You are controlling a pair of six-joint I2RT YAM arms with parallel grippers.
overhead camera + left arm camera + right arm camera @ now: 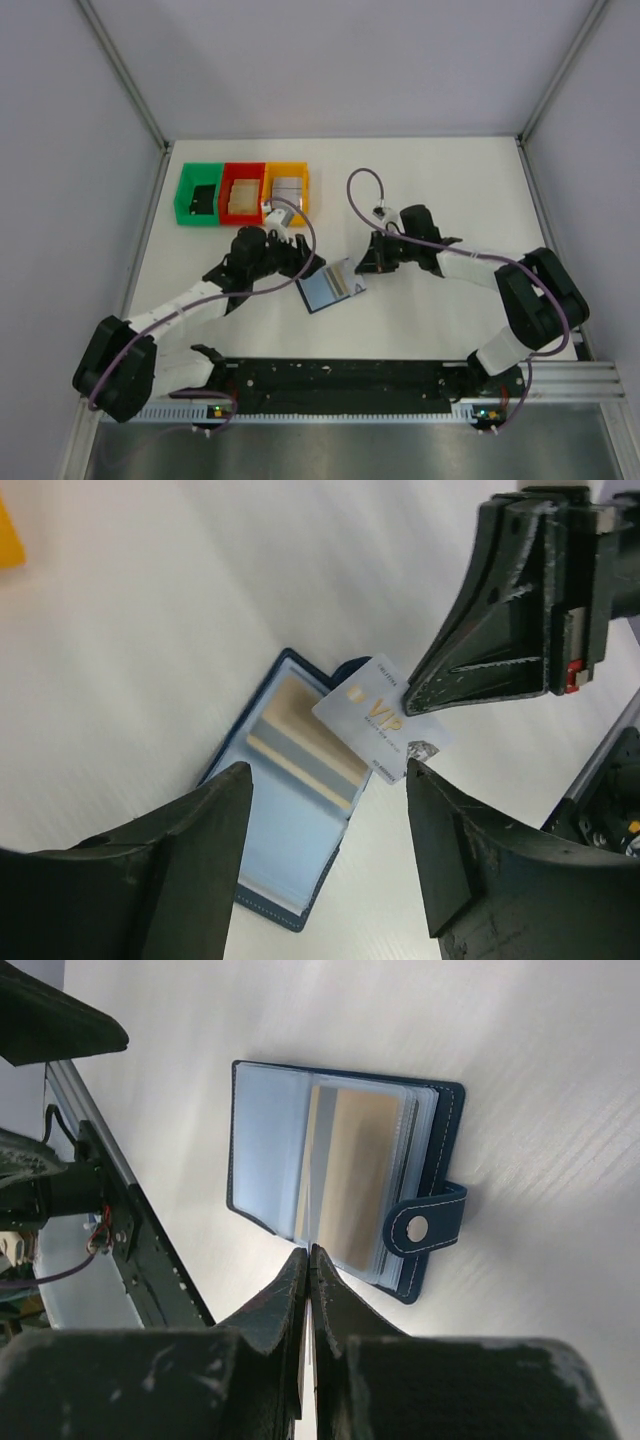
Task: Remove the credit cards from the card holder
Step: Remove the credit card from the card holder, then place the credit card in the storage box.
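The card holder (320, 292) lies open on the table between both arms, dark blue with pale slotted panels (290, 800) and a snap tab (425, 1228). One of the credit cards (372, 718), silvery with gold lettering, is held up over the holder's right end, tilted. My right gripper (412, 702) is shut on that card's outer end; in the right wrist view the card shows edge-on between the shut fingertips (308, 1252). My left gripper (328, 772) hovers over the holder, open, with nothing between its fingers. More cards sit in the holder's slots (360, 1175).
Green (197, 195), red (241, 192) and orange (286, 187) bins stand in a row at the back left, just behind the left gripper (303, 266). The arms' base rail (340, 385) runs along the near edge. White walls enclose the table.
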